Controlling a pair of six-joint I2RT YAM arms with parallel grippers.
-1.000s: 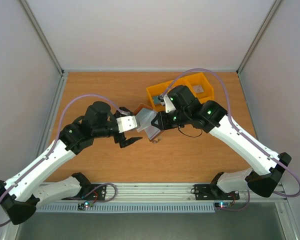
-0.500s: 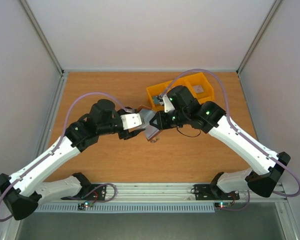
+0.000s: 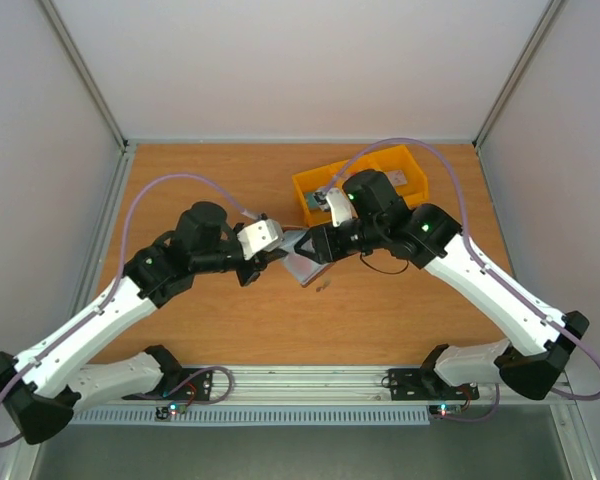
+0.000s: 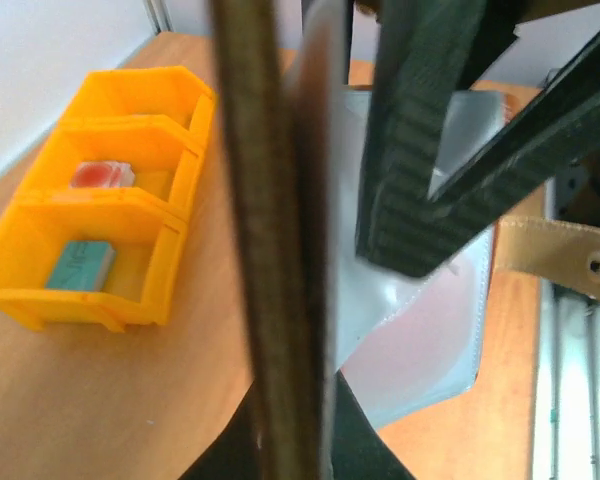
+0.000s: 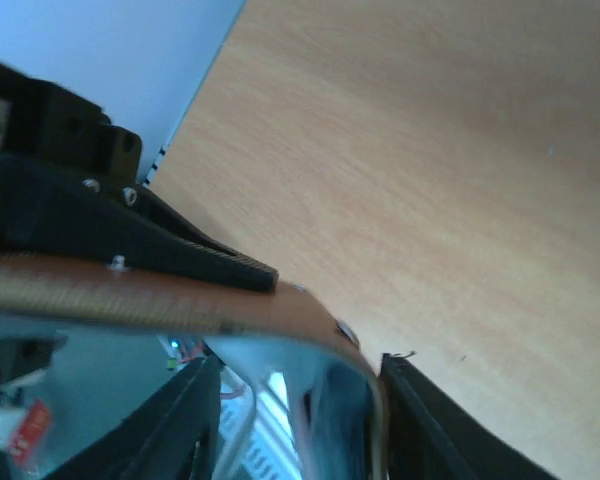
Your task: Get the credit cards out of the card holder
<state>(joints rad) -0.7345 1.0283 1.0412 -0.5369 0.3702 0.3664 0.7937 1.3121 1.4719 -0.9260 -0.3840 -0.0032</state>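
Brown leather card holder (image 3: 302, 265), its grey-blue lining showing, is between the two grippers over the middle of the wooden table (image 3: 200, 180), just on the near side of one yellow three-part plastic bin (image 3: 302, 183). From overhead we see the left gripper (image 3: 277, 257) at its left edge and the right gripper (image 3: 314, 246) at its upper edge, and the right arm hides the bin's middle compartment. Our left wrist view shows a small red block (image 4: 100, 175) in that compartment, a teal block (image 4: 80, 262) in the end one, and the holder's brown snap tab (image 4: 558, 255). Only overhead shows a grey square piece (image 3: 400, 180) in the other end compartment. That makes three pieces, one per compartment. The left fingers are pressed together on the holder's flap. The right fingers (image 5: 185, 425) stand parted with the leather edge between them. We cannot make out the credit cards.
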